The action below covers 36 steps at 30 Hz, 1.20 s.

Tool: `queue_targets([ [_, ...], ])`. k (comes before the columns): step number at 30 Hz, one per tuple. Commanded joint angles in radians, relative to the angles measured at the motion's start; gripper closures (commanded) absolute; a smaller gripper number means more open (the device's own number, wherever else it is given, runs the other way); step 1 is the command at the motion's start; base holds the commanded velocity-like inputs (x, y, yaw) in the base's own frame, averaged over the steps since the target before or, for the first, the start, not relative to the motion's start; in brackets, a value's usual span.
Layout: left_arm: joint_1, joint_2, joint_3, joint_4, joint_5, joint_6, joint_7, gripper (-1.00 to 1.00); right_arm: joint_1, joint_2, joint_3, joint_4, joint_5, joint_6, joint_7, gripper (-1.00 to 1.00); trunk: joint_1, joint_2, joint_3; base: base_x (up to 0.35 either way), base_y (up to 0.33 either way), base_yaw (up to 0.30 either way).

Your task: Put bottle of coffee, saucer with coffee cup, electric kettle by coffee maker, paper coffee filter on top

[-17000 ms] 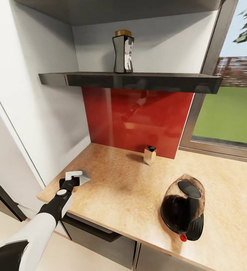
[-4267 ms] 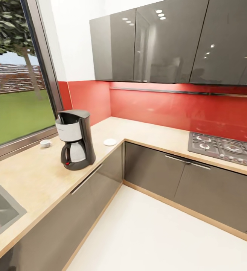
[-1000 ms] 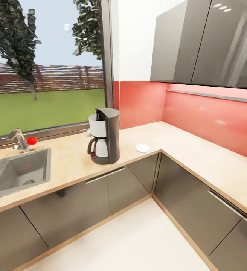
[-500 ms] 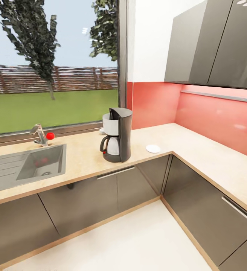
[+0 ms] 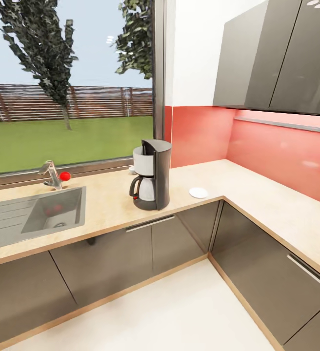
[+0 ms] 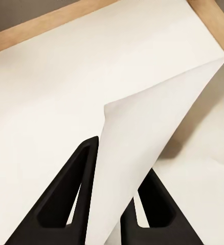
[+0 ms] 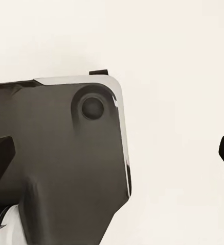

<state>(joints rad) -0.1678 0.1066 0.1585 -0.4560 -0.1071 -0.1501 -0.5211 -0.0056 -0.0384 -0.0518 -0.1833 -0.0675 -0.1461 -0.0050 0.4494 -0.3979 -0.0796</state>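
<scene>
Left end effector [image 6: 109,204] pinches a paper filter [image 6: 148,138] above the floor: thin, floppy, easily creased, best held by its edge. Right end effector is spread wide, empty. On the smooth worktop [image 5: 106,209], sink [image 5: 48,212], coffee maker [image 5: 151,174], then saucer [image 5: 198,192], cabinets above

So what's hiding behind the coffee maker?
A small white thing peeks out behind the coffee maker, by the window. The machine covers most of it, so I cannot tell what it is. A white saucer lies beside the machine.
</scene>
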Motion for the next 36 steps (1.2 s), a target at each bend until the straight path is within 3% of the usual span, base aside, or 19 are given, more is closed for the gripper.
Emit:
queue_targets([
  [1, -0.001, -0.001, 0.007, 0.0, -0.014, -0.008, -0.003, 1.0, -0.001, 0.0, -0.003, 0.0, -0.007, -0.004, 0.001, -1.0, 0.001, -0.002, -0.002, 0.0, 0.0, 0.0],
  [11, -0.031, -0.007, 0.006, -0.065, -0.007, -0.002, -0.007, 1.0, -0.001, -0.003, -0.003, -0.001, -0.008, -0.003, 0.001, -1.0, 0.001, -0.002, -0.002, 0.0, 0.0, 0.079],
  [15, -0.102, -0.025, 0.007, -0.16, -0.006, 0.008, -0.007, 1.0, -0.001, -0.003, -0.002, 0.001, -0.008, -0.004, 0.0, -1.0, 0.001, -0.002, -0.002, 0.0, 0.0, 0.163],
  [21, -0.234, -0.058, 0.008, -0.228, -0.004, 0.037, -0.005, 1.0, -0.001, -0.003, -0.002, 0.002, -0.007, -0.004, 0.0, -1.0, 0.001, -0.002, -0.002, 0.0, 0.0, 0.024],
  [24, -0.315, -0.062, 0.009, -0.261, 0.002, 0.106, -0.005, 1.0, -0.001, -0.003, -0.002, 0.002, -0.007, -0.004, 0.0, -1.0, 0.001, -0.002, -0.002, 0.0, 0.0, 0.003],
  [30, -0.496, -0.06, 0.005, -0.332, 0.064, 0.324, -0.007, 1.0, -0.001, -0.003, 0.001, 0.002, -0.006, -0.004, 0.0, -1.0, 0.001, -0.002, -0.002, 0.0, 0.0, 0.0],
  [36, -0.664, -0.048, 0.004, -0.387, 0.082, 0.54, -0.009, 1.0, -0.001, -0.003, 0.003, 0.002, -0.006, -0.004, 0.0, -1.0, 0.001, -0.002, -0.002, 0.0, 0.0, 0.0],
])
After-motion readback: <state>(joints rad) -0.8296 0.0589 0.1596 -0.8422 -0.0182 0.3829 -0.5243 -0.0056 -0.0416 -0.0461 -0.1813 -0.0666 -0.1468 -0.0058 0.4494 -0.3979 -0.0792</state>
